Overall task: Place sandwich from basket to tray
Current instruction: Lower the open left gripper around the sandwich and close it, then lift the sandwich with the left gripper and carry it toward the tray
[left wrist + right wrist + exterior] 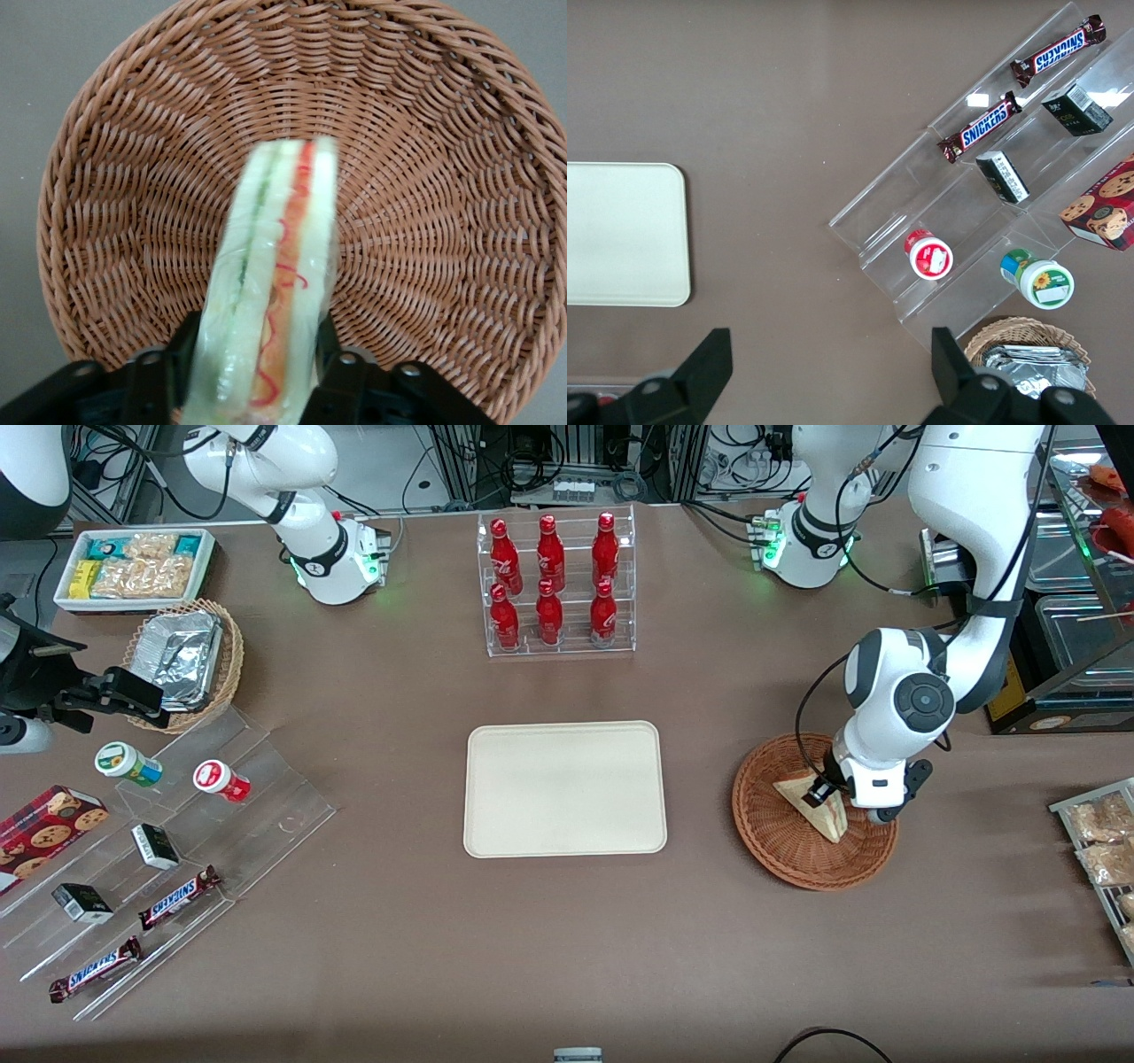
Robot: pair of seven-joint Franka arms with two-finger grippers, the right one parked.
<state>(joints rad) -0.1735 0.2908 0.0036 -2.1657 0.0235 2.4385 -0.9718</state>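
The gripper [831, 790] of the working left arm is down inside the basket [780, 850], and its two black fingers [341, 376] press the flat bread faces of the sandwich [819, 804] from both sides, so it is closed on the wedge. In the wrist view the sandwich [275, 292] stands on edge between the fingers with its cut face and red and green filling toward the camera, and its long axis runs straight out from the gripper across the woven floor of the basket [443, 177]. Whether the wedge rests on the weave or hangs just clear of it cannot be told. The relation that matters for the coming move is sideways: the tray [496, 833] lies flat on the table toward the parked arm's end, well apart from the basket, at about the same distance from the front camera. Judging from that, the sandwich must first rise above the low wicker rim, then travel across the bare brown table [700, 921] toward the tray, with no need to come nearer or go farther. The grip looks centred on the wedge, so tipping seems unlikely.
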